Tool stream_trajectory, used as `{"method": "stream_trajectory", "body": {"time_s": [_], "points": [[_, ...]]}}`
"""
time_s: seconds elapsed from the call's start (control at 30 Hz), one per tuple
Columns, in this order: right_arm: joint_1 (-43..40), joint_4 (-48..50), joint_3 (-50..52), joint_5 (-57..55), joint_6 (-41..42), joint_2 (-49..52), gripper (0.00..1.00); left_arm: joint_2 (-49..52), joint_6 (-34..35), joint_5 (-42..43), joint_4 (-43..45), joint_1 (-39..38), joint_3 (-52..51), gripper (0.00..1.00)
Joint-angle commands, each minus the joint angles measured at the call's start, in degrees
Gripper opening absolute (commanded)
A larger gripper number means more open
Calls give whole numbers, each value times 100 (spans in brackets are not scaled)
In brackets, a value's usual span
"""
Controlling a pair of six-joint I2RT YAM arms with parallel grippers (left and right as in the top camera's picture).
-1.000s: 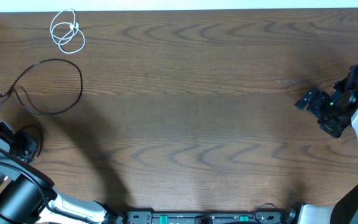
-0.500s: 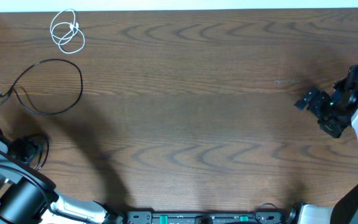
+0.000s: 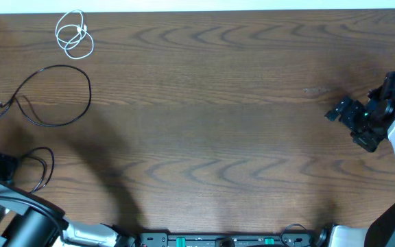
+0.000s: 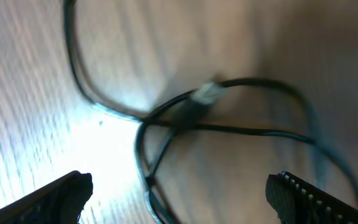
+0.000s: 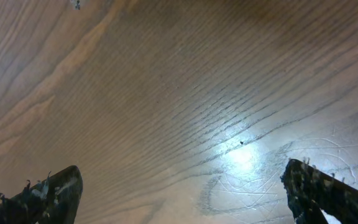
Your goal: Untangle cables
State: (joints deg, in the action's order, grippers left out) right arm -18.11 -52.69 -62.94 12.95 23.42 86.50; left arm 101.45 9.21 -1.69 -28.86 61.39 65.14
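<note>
Overhead: three cables lie apart, none overlapping another. The white cable (image 3: 79, 30) is coiled at 10-11 o'clock on the table (image 3: 204, 123), the big black loop (image 3: 89, 92) is at 9 o'clock, and the small black cable (image 3: 49, 155) is at 8 o'clock, just beside the left gripper (image 3: 4, 163).

Left gripper (image 4: 180, 180): jaws spread wide w/ nothing held. The small black cable (image 4: 166, 124) lies on the wood below it, strands crossing, w/ the plug (image 4: 205, 93) right on the crossing. Right gripper (image 3: 340, 110) sits at 3 o'clock, well apart from everything. In its wrist view the right gripper (image 5: 179, 183) is also fully spread and empty over bare wood.

Risks, as I judge them:
- Closing on the crossing would prob. pinch two strands at once. A pull then tightens the loop instead of opening it.
- The plug could hook a strand if dragged thru the loop.
- Left wrist view is blurred and close, so which strand lies on top is unclear. A wrong pick means more twist.
- Raising the arm may snag the loop on a finger and drag it along.
- Dragging toward 10-11 o'clock brings it near the big black loop, so re-tangling is poss.
- Right arm is too far off to pin anything, so a one-handed pull just slides the whole cable.
</note>
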Motion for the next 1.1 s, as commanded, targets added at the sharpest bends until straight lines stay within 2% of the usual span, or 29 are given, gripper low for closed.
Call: {"method": "stream_trajectory", "body": {"time_s": [0.0, 0.27, 0.4, 0.57, 0.63, 0.67, 0.77, 0.9, 1.03, 1.07], "points": [[-22, -2, -26, -44, -76, -66, 99, 402, 664, -31, -66, 210, -151, 96], [-22, 0, -26, -44, -76, -66, 99, 634, 890, 7, 17, 317, -157, 95], [-22, -2, -26, -46, -76, -66, 99, 673, 890, 295, 153, 343, -157, 95], [-22, 0, -26, -46, -76, -66, 99, 828, 890, 566, 166, 343, -162, 80], [-22, 0, -26, -46, -76, -66, 99, 927, 881, 577, 131, 343, -168, 78], [-22, -2, -26, -46, -76, -66, 99, 981, 809, 575, 127, 343, -170, 71], [-22, -2, -26, -44, -76, -66, 99, 1067, 343, 575, 184, 343, -173, 64], [-22, 0, -26, -44, -76, -66, 99, 1067, -175, 575, 376, 343, -173, 47], [-22, 0, -26, -46, -76, -66, 99, 1067, -516, 577, 640, 341, -170, 40], [-22, 0, -26, -44, -76, -66, 99, 1067, -595, 579, 699, 341, -173, 35]]}}
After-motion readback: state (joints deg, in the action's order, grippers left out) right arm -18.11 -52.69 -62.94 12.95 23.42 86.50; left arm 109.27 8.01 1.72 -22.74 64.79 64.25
